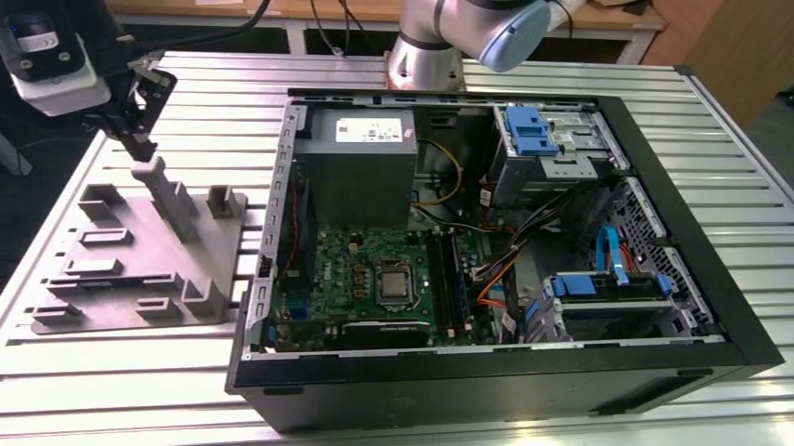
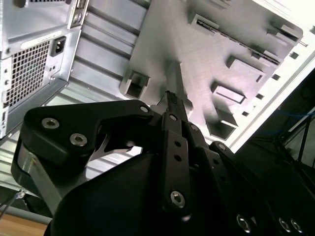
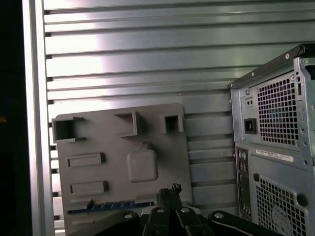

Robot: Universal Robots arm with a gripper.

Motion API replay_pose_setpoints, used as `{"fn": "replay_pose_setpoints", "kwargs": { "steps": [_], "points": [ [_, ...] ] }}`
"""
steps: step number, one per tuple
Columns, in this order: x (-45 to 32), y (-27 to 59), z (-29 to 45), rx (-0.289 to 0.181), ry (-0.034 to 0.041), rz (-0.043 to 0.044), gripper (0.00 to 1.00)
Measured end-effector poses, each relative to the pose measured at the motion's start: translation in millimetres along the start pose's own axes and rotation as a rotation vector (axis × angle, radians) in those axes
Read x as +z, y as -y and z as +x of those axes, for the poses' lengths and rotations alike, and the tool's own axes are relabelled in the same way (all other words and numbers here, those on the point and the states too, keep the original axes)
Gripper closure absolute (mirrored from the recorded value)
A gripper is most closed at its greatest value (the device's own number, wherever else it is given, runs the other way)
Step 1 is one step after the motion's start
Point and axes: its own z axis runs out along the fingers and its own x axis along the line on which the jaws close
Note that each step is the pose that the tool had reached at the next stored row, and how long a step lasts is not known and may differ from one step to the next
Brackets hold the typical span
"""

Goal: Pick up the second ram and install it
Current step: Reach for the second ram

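Gripper (image 2: 170, 97): fingers drawn together with nothing between them. It hangs above the holder tray (image 1: 137, 279) without touching it.
Second ram (image 3: 110, 206): thin blue strip standing on edge in a slot along one long edge of the tray, opposite the edge with three box-shaped pockets. In the first wrist view it lies just beside the fingertips.
Step in hand: judged to be the approach for the pick; the ram is not yet grasped.
What a grasp calls for: fingers parted enough to straddle the strip's flat faces, squared to its length, then a straight descent.
Edges: a tall post (image 1: 162, 186) rises from the tray near the gripper, and raised blocks stand around the slot.
Open room: bare slatted table (image 1: 125, 381) separates the tray from the computer case (image 1: 496, 381). The case is open on top, with the motherboard (image 1: 360, 269) exposed and cables crowding its exterior-view right edge.
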Motion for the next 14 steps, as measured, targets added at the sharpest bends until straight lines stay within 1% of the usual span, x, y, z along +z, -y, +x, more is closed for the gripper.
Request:
{"fn": "replay_pose_setpoints", "kwargs": {
  "steps": [14],
  "points": [
    [14.2, 10.4, 23.2, 0.000, 0.0000, 0.0000, 0.90]
  ]
}}
